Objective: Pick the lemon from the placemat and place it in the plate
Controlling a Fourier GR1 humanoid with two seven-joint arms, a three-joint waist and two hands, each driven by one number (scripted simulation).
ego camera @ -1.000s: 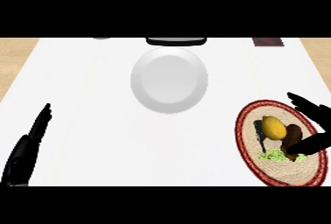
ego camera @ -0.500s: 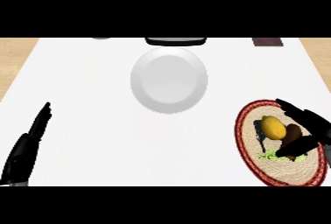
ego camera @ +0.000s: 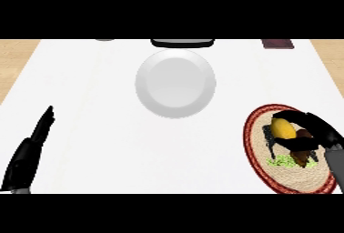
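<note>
A yellow lemon [ego camera: 283, 128] lies on the round woven placemat [ego camera: 289, 175] with a red rim at the lower right. My right hand [ego camera: 314, 133] is over the mat, its fingers curling round the lemon from the right, the thumb below it. A brown item [ego camera: 304, 135] and something green [ego camera: 285, 160] lie partly hidden beside the hand. The white plate [ego camera: 176, 83] stands in the upper middle of the counter, with nothing on it. My left hand [ego camera: 30, 152] rests at the lower left edge, fingers straight and pointing up.
A dark tray-like object [ego camera: 183, 43] sits at the far edge behind the plate, and a dark red item [ego camera: 278, 43] lies at the far right. White countertop stretches between the plate and the placemat.
My right hand has moved left over the placemat and its fingers have curled in round the lemon. The left hand has not moved.
</note>
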